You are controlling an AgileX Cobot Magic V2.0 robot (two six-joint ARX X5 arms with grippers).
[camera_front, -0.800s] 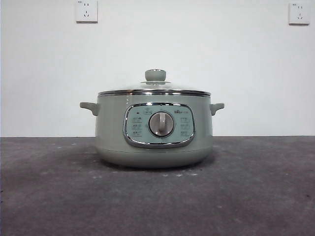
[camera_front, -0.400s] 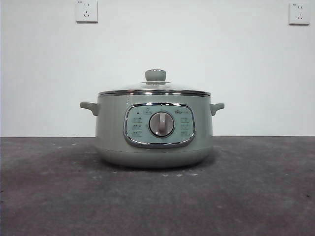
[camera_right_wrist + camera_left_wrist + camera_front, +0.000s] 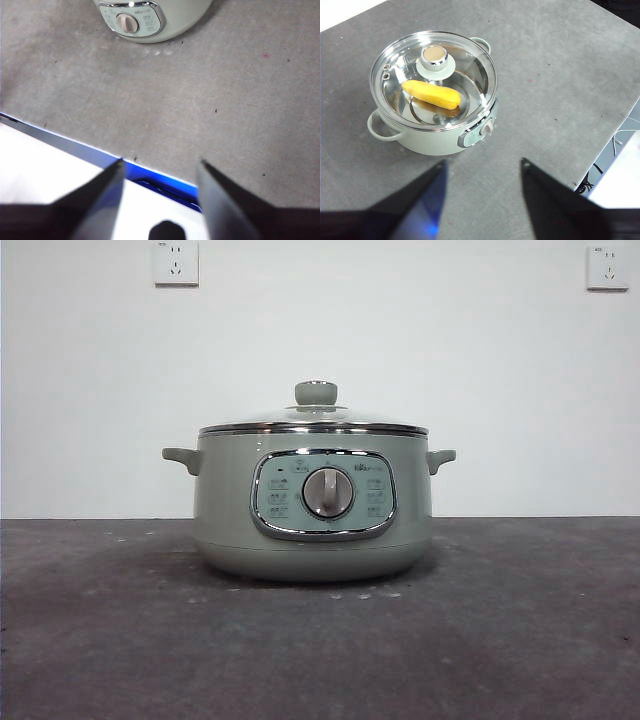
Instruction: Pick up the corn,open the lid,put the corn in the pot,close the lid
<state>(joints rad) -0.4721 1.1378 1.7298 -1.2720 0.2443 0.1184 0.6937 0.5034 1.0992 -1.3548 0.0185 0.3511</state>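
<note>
I see the corn [image 3: 431, 94] already lying inside the pot [image 3: 312, 510], under the lid [image 3: 434, 80], which sits flat on the rim with its knob [image 3: 316, 393] upright. The pot stands on the grey worktop [image 3: 520, 640], toward the middle and well back from the near edge. My left pincer [image 3: 482, 167] hangs high above the worktop, well apart from the pot, its jaws half open and holding nothing. My right pincer [image 3: 159, 167] is also half open and empty, out over the worktop's near edge, with only the pot's control panel [image 3: 131, 21] in its view. By my reading, every step of the task looks finished, so the risks lie in pulling away. If I bring either arm across the pot carelessly, a jaw could clip the knob and slide the lid off the rim, since nothing seems to lock it there. The right pincer sits close to the edge, and a low move there could catch the worktop's lip. I judge a straight lift clear is safest for both arms.
</note>
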